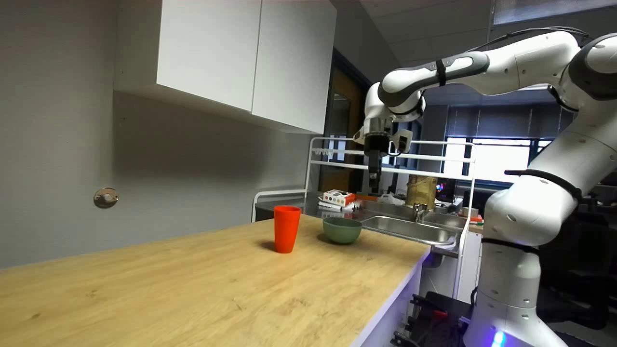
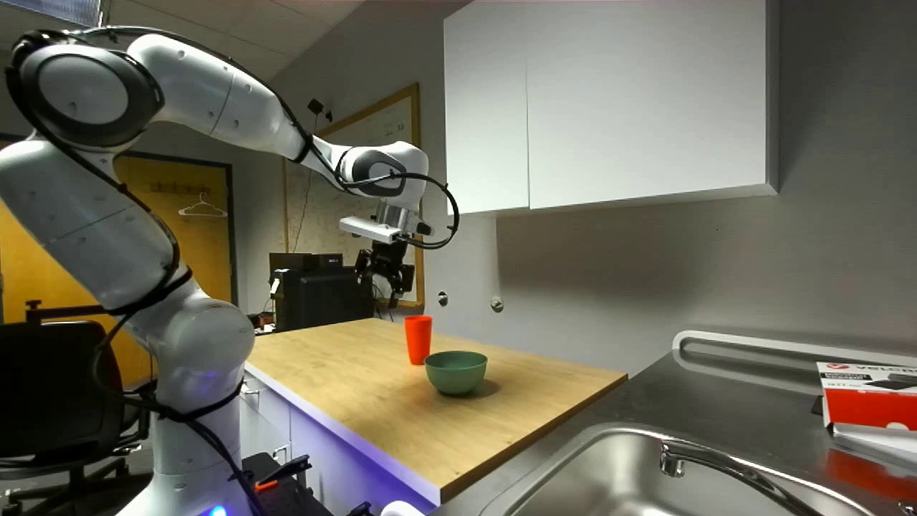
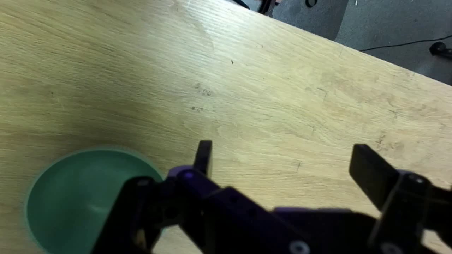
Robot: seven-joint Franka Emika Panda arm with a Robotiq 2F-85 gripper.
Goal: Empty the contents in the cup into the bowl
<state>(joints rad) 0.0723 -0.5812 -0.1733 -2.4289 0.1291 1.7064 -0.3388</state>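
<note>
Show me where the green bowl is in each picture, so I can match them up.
In an exterior view: the green bowl is slightly right of centre, below the middle, to the right of the orange-red tumbler.
In an exterior view: the green bowl is below the centre, right of the tumbler.
Wrist view: the green bowl is at lower left, partly hidden by the dark fingers.
Shared landmark: the wood-grain tabletop beneath it.

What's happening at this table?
A robot arm is set up to empty the cup into the bowl, but it isn't handling anything at this moment. The gripper hangs open and empty above the tabletop. The orange-red cup stands upright there, apart from the green bowl. Whatever is in the cup can't be seen from these views.
</note>
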